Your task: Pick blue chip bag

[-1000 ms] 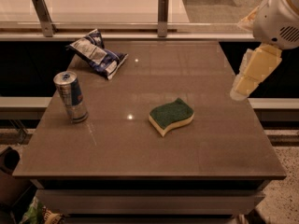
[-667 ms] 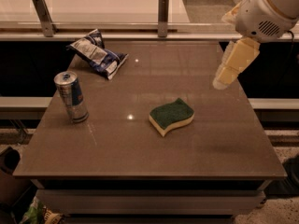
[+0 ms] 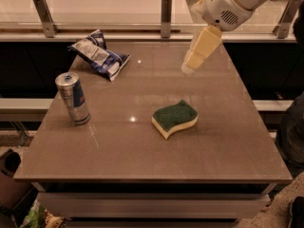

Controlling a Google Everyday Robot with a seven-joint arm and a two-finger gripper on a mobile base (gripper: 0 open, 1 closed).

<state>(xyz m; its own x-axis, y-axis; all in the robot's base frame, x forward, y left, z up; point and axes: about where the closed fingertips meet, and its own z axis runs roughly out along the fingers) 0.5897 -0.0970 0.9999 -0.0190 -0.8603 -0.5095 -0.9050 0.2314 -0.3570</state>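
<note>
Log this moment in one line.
gripper: in air over table, far right | blue chip bag: lying far left, ungrasped

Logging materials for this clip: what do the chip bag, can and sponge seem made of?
Blue chip bag: probably thin foil film, crumpled with glinting creases. Can: seemingly metal, shiny rim, glossy printed wall. Sponge: soft-looking pale foam under a matte green scouring layer. The end effector hovers over the far right of the table, touching none.
</note>
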